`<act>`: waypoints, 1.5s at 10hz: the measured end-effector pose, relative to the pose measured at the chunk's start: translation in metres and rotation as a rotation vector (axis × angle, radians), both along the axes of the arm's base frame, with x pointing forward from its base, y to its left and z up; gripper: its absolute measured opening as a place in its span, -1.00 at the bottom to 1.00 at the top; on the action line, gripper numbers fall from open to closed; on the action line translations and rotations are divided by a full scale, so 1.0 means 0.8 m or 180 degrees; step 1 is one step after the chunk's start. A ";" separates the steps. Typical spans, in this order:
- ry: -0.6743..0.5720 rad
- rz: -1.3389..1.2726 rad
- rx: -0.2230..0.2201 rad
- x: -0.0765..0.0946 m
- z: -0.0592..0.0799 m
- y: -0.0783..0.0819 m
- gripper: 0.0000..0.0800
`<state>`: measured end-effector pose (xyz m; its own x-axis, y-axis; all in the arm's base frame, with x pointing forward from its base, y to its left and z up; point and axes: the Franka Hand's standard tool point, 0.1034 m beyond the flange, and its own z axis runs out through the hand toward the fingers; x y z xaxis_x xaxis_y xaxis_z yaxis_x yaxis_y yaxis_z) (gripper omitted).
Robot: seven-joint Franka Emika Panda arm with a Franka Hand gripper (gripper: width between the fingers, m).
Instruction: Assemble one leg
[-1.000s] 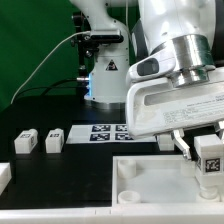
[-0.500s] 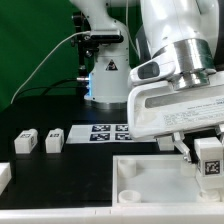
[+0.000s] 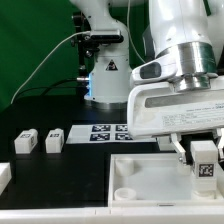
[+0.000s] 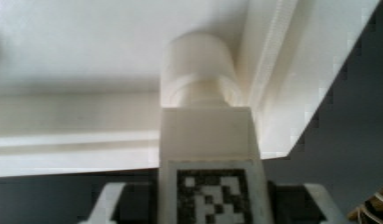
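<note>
My gripper point(image 3: 203, 155) is shut on a leg point(image 3: 206, 160), a small white boxy block with a black-and-white tag, and holds it upright over the near right corner of the large white panel point(image 3: 150, 175). In the wrist view the leg point(image 4: 211, 160) stands between my fingers point(image 4: 120, 200), its rounded end pointing down at the panel point(image 4: 99, 90) close to the raised rim. Two more legs point(image 3: 27, 141) point(image 3: 55, 139) lie on the black table at the exterior view's left. A further white block point(image 3: 4, 174) lies at the left edge.
The marker board point(image 3: 105, 131) lies flat on the table behind the panel. A round socket point(image 3: 126, 190) sits in the panel's near left corner. The robot base point(image 3: 100, 70) and a cable stand at the back.
My gripper with the leg has shifted a little toward the exterior view's left and down toward the panel.
</note>
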<state>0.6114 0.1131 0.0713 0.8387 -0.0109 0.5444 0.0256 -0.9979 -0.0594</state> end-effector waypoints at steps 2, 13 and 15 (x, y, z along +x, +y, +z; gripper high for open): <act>-0.0111 0.0000 -0.0012 0.002 -0.001 0.006 -0.27; -0.0029 -0.0026 0.0002 0.003 -0.006 0.007 0.62; -0.0028 -0.0026 0.0001 0.003 -0.006 0.007 0.62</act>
<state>0.6137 0.1189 0.0665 0.8338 -0.0180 0.5518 0.0180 -0.9981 -0.0596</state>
